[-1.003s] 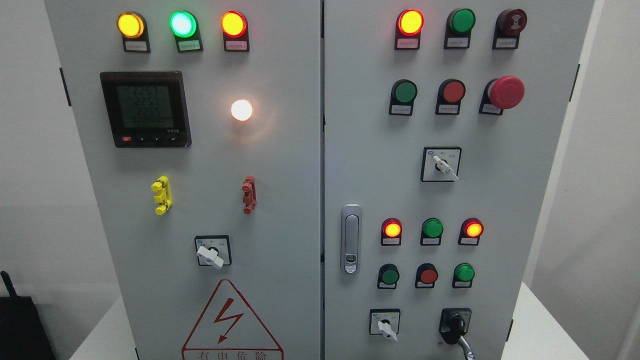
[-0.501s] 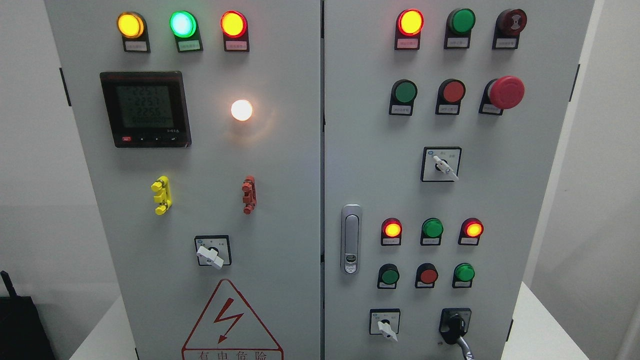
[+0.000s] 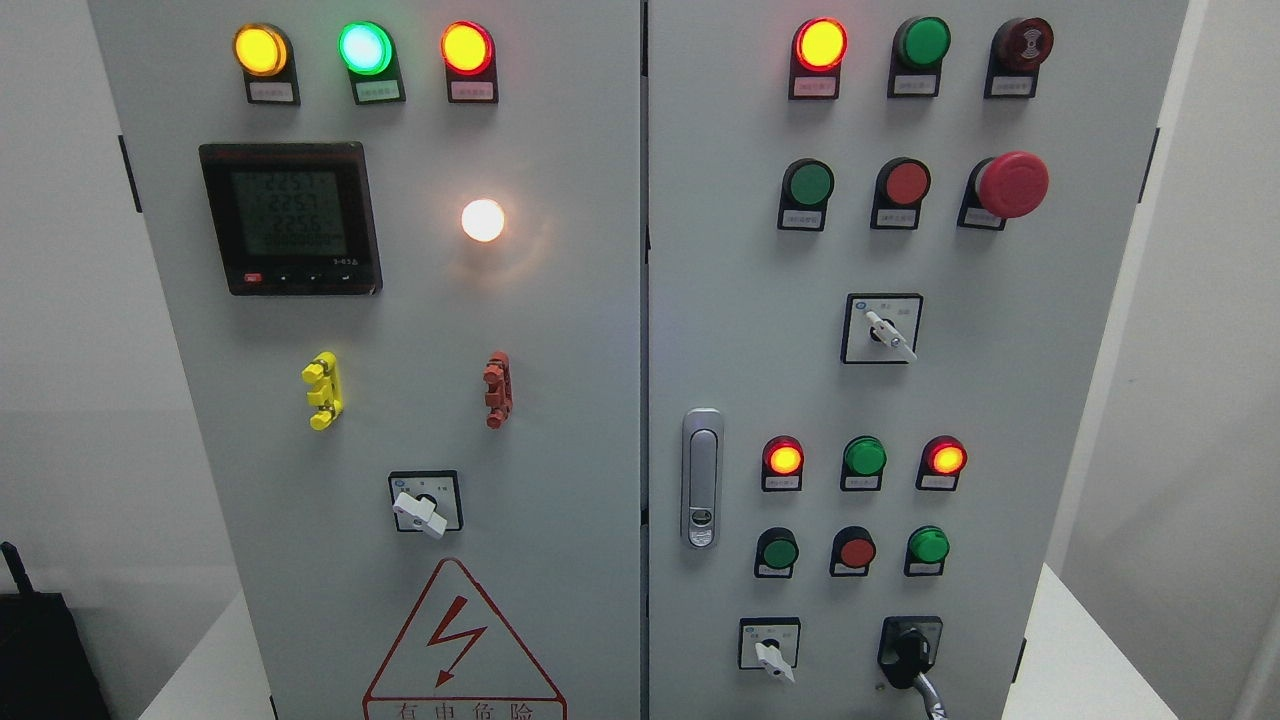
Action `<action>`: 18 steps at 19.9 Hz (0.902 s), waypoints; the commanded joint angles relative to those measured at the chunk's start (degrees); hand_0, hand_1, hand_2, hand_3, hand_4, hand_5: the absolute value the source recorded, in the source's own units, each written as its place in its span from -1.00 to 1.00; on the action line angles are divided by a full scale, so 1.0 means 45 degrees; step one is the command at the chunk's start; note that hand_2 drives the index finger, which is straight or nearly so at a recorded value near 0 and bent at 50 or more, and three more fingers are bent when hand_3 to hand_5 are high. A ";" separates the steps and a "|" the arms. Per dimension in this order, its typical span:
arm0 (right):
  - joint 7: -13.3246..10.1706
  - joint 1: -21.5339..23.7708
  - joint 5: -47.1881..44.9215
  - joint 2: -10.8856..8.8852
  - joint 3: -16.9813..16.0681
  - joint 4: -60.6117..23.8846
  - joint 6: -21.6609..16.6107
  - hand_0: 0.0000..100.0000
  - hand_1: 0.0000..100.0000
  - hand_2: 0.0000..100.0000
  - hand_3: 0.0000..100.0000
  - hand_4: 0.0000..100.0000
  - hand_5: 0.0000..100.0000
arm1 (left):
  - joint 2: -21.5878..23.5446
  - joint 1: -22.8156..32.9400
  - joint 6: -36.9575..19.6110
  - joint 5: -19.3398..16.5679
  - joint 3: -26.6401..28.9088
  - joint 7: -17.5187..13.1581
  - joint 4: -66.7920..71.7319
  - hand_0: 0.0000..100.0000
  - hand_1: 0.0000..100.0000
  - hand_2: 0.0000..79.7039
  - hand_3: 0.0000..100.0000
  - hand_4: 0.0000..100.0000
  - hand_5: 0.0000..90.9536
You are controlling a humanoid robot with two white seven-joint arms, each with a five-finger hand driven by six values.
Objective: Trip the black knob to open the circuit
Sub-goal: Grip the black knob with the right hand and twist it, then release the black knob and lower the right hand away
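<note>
Sitting at the bottom right of the right-hand cabinet door (image 3: 1000, 400), the black knob (image 3: 909, 652) occupies a dark square plate just right of a white-handled selector switch (image 3: 770, 650). Its body looks elongated, with the long axis running nearly up and down and leaning slightly so the lower end tips toward the right; against the black plate the exact pointer end is hard to make out, so that lean is probably right but not certain. A thin grey, cable-like piece (image 3: 932, 692) shows just below the knob, running down and to the right toward the picture's bottom edge; what it is cannot be told.

Neither robot hand shows anywhere in the head view, so whether the fingers are spread or curled cannot be told.

Above the knob sit a row of three push buttons (image 3: 856, 550), green, red, green, and over them three indicator lamps (image 3: 865, 457), with the outer two glowing red-orange. A silver door latch (image 3: 702, 478) stands to their left. On the left door (image 3: 560, 400) the digital meter (image 3: 290, 217) is lit.

Compared with half a second ago, the knob keeps the same pose, the lamps glow alike, and only the meter's digits appear to differ slightly.
</note>
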 commanded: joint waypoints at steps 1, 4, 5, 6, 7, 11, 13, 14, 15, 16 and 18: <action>0.0388 -0.0465 0.0078 0.0070 0.0697 -0.0468 -0.0267 1.00 0.73 -1.00 1.00 0.89 0.84 | -0.0020 -0.0049 -0.0018 0.0030 0.0016 0.0003 0.0000 -0.76 -0.22 -1.00 -1.00 -1.00 -1.00; 0.0388 -0.0465 0.0078 0.0070 0.0697 -0.0468 -0.0267 1.00 0.72 -1.00 1.00 0.89 0.84 | -0.0020 -0.0029 -0.0018 0.0030 0.0016 0.0003 0.0000 -0.76 -0.22 -1.00 -1.00 -1.00 -1.00; 0.0388 -0.0465 0.0078 0.0070 0.0697 -0.0468 -0.0267 1.00 0.72 -1.00 1.00 0.89 0.84 | -0.0020 -0.0049 -0.0018 0.0030 0.0016 0.0003 0.0000 -0.76 -0.22 -1.00 -1.00 -1.00 -1.00; 0.0388 -0.0465 0.0078 0.0070 0.0697 -0.0468 -0.0267 1.00 0.72 -1.00 1.00 0.89 0.84 | -0.0020 -0.0029 -0.0018 0.0030 0.0016 0.0003 0.0000 -0.76 -0.22 -1.00 -1.00 -1.00 -1.00; 0.0388 -0.0465 0.0078 0.0070 0.0697 -0.0468 -0.0267 1.00 0.72 -1.00 1.00 0.89 0.84 | -0.0020 -0.0029 -0.0018 0.0030 0.0016 0.0003 0.0000 -0.76 -0.22 -1.00 -1.00 -1.00 -1.00; 0.0388 -0.0426 0.0078 0.0070 0.0658 -0.0449 -0.0267 1.00 0.72 -1.00 1.00 0.89 0.84 | -0.0020 -0.0029 -0.0018 0.0030 0.0016 0.0003 0.0000 -0.76 -0.22 -1.00 -1.00 -1.00 -1.00; 0.0388 -0.0426 0.0078 0.0070 0.0638 -0.0449 -0.0267 1.00 0.72 -1.00 1.00 0.89 0.84 | -0.0020 -0.0029 -0.0018 0.0030 0.0016 0.0003 0.0000 -0.76 -0.22 -1.00 -1.00 -1.00 -1.00; 0.0369 -0.0407 0.0078 0.0070 0.0638 -0.0449 -0.0267 1.00 0.72 -1.00 1.00 0.89 0.84 | -0.0020 -0.0029 -0.0018 0.0030 0.0016 0.0003 0.0000 -0.76 -0.22 -1.00 -1.00 -1.00 -1.00; 0.0369 -0.0406 0.0078 0.0070 0.0619 -0.0449 -0.0267 1.00 0.72 -1.00 1.00 0.89 0.84 | -0.0020 -0.0049 -0.0018 0.0030 0.0016 0.0003 0.0000 -0.76 -0.22 -1.00 -1.00 -1.00 -1.00; 0.0369 -0.0406 0.0078 0.0070 0.0619 -0.0449 -0.0267 1.00 0.73 -1.00 1.00 0.89 0.84 | -0.0020 -0.0049 -0.0018 0.0030 0.0016 0.0003 0.0000 -0.76 -0.22 -1.00 -1.00 -1.00 -1.00; 0.0369 -0.0387 0.0078 0.0070 0.0580 -0.0449 -0.0267 1.00 0.73 -1.00 1.00 0.89 0.84 | -0.0020 -0.0029 -0.0018 0.0030 0.0016 0.0003 0.0000 -0.76 -0.22 -1.00 -1.00 -1.00 -1.00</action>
